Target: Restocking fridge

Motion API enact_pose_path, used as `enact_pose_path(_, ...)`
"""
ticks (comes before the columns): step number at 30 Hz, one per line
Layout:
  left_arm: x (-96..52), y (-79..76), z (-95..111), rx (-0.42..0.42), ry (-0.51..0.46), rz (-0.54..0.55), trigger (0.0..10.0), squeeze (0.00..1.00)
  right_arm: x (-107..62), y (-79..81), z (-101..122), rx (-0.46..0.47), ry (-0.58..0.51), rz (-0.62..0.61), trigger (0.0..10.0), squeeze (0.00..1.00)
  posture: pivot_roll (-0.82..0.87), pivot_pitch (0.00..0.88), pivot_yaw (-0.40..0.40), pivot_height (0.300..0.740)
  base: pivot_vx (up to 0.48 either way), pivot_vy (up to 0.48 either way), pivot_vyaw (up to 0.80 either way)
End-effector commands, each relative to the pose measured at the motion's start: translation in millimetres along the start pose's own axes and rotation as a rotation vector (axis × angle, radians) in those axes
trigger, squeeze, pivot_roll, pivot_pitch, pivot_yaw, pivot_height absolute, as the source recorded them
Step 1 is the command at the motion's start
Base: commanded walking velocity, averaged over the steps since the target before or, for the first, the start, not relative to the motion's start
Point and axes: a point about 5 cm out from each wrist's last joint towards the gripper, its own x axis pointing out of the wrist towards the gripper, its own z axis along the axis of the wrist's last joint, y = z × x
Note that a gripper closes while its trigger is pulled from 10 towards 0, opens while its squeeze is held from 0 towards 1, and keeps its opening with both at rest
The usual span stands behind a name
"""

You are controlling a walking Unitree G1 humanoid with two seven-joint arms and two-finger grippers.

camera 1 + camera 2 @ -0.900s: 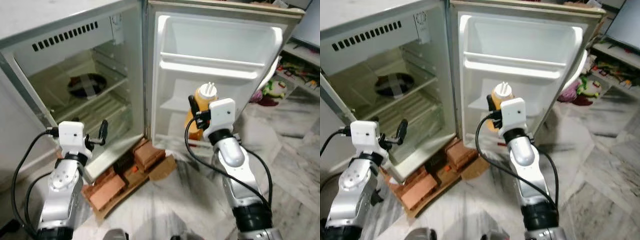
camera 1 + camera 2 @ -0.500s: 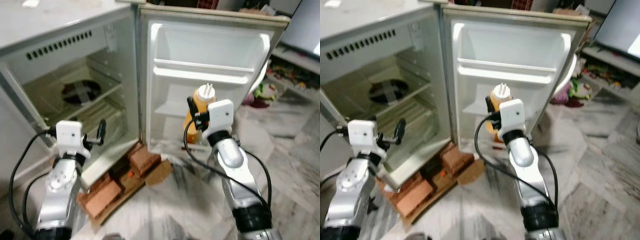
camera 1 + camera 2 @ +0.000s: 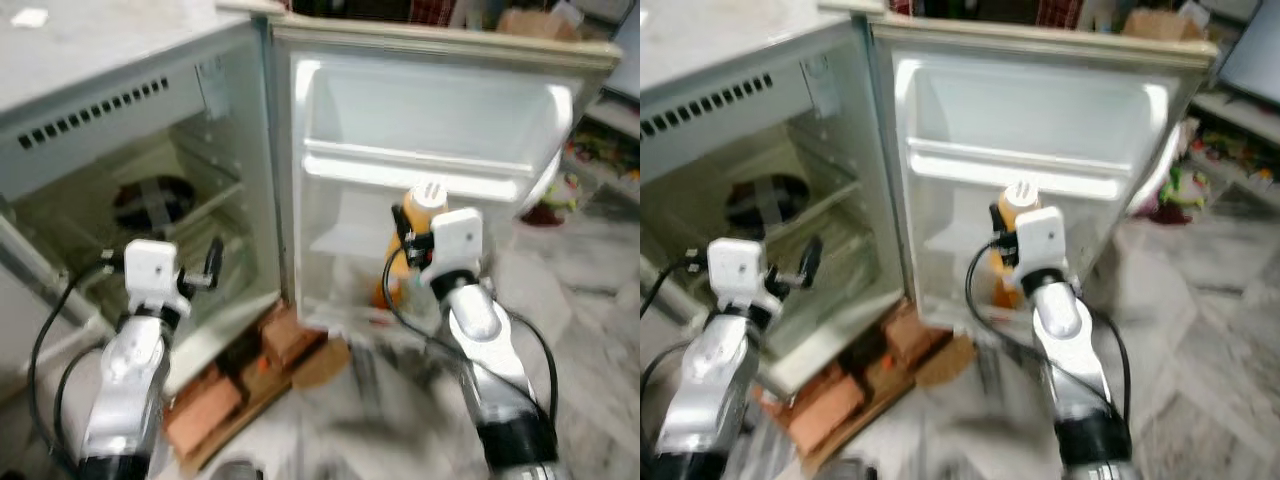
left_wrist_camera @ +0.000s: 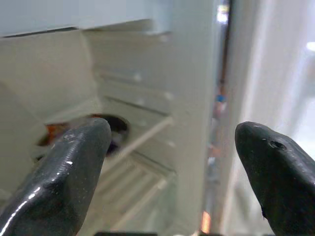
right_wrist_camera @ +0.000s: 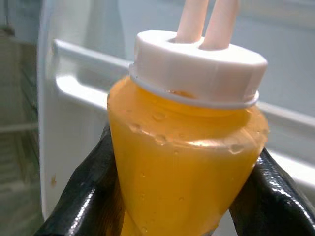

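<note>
A small fridge stands open, its door (image 3: 440, 120) swung to the right. My right gripper (image 3: 408, 232) is shut on an orange squeeze bottle (image 3: 415, 222) with a white twin-nozzle cap, held upright in front of the door's lower shelf (image 3: 345, 240). In the right wrist view the bottle (image 5: 184, 162) sits between both black fingers (image 5: 88, 201). My left gripper (image 3: 212, 268) is open and holds nothing, held low before the fridge's inner compartment (image 3: 170, 200); in the left wrist view its fingers (image 4: 69, 177) stand wide apart, facing the wire shelves (image 4: 142, 162).
Red bricks (image 3: 210, 395) and cardboard prop up the fridge's front on the marble floor (image 3: 360, 400). A dark round object (image 3: 155, 198) lies on the fridge's upper shelf. Clutter sits on a low shelf (image 3: 600, 160) at the far right.
The camera has moved closer and the picture has blurred. My right gripper has carried the orange bottle nearer to the door shelves. The left gripper has stayed open.
</note>
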Motion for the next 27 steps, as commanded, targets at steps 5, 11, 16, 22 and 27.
enact_pose_path(5,-1.5,6.6,0,0.004,0.011,0.048,10.0,0.0,1.7,7.3,4,0.01,-0.018,0.031,10.0,0.0,0.09,0.1,-0.049,0.74,0.0,0.0,0.0)
enact_pose_path(11,-13.4,13.7,-10,0.017,0.079,0.087,10.0,0.0,-1.8,7.0,0,0.016,0.002,0.019,10.0,0.0,0.09,0.098,-0.044,0.74,0.0,0.0,0.0)
enact_pose_path(16,-35.6,19.0,-19,0.018,0.131,0.087,10.0,0.0,-11.6,10.1,-11,0.137,0.09,0.003,10.0,0.0,0.09,0.099,-0.042,0.74,0.0,0.0,0.0)
enact_pose_path(22,-47.6,22.3,-24,0.051,0.171,0.127,10.0,0.0,-27.0,19.1,-20,0.193,0.147,0.04,10.0,0.0,0.1,0.098,-0.041,0.74,0.0,0.0,0.0)
enact_pose_path(27,-44.1,23.2,-25,0.046,0.183,0.145,10.0,0.0,-24.1,15.9,-21,0.24,0.141,0.007,10.0,0.0,0.1,0.09,-0.034,0.74,0.0,0.0,0.0)
